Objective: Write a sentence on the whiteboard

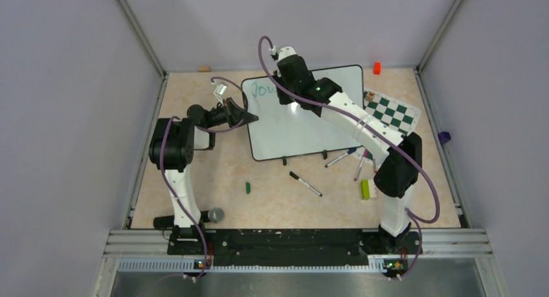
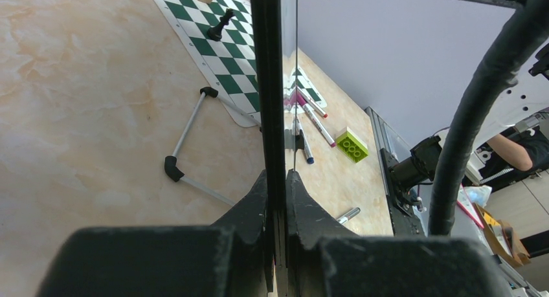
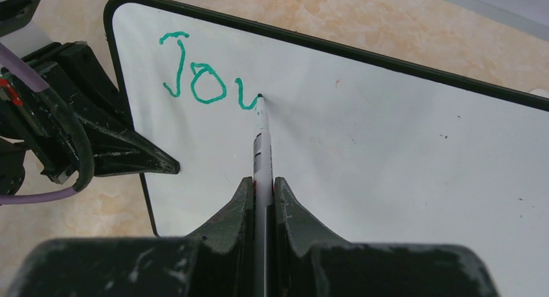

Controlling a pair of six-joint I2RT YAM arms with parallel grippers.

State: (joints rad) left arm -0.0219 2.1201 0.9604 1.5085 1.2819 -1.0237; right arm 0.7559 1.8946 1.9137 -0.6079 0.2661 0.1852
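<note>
With my right gripper [image 3: 262, 180] clamped on the marker [image 3: 260, 132], tip touching the unfinished sentence [image 3: 201, 77] in the upper-left corner of the whiteboard [image 3: 388, 167], I should press lightly while my left gripper [image 2: 276, 175] pinches the board's edge.

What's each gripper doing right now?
Left gripper: closed on the whiteboard edge.
Right gripper: closed on the marker.
</note>
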